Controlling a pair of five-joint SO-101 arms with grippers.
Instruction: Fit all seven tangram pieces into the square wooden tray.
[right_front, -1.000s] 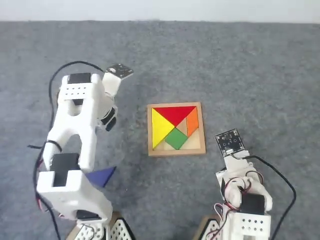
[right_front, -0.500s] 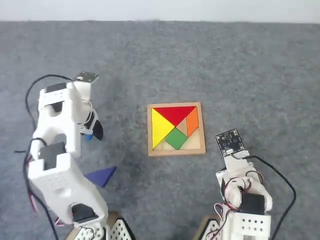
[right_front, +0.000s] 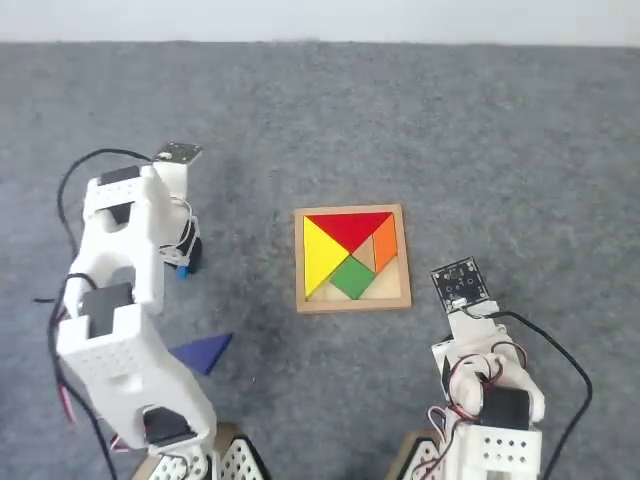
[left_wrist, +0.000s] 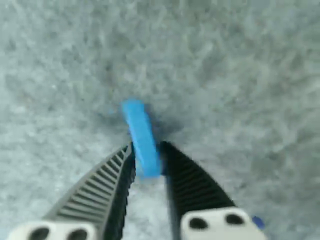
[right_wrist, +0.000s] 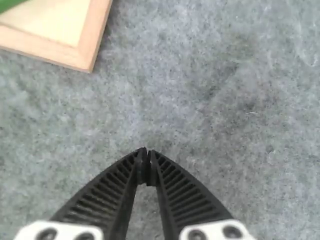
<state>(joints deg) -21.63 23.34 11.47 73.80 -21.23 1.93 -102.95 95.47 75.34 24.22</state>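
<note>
Tray (right_front: 352, 305) holds four pieces (right_front: 322, 255). Within the last second the left arm (right_front: 130, 260) swung away from the tray. Its end effector (left_wrist: 146, 148) now grips a light-blue piece (left_wrist: 137, 120) on edge at the table (right_front: 480, 130), well apart from the tray. Right end effector (right_wrist: 145, 167) is closed and empty. Likely next: carry the piece to the tray.

- My left arm (right_front: 125, 300) rises from 7 o'clock and stretches toward 10, wrist bent down.
- My left gripper (left_wrist: 146, 150) pinches a blue piece (left_wrist: 140, 130) edge-on.
- My right arm (right_front: 485, 390) sits folded at 5 o'clock.
- My right gripper (right_wrist: 146, 152) is closed on nothing.
</note>
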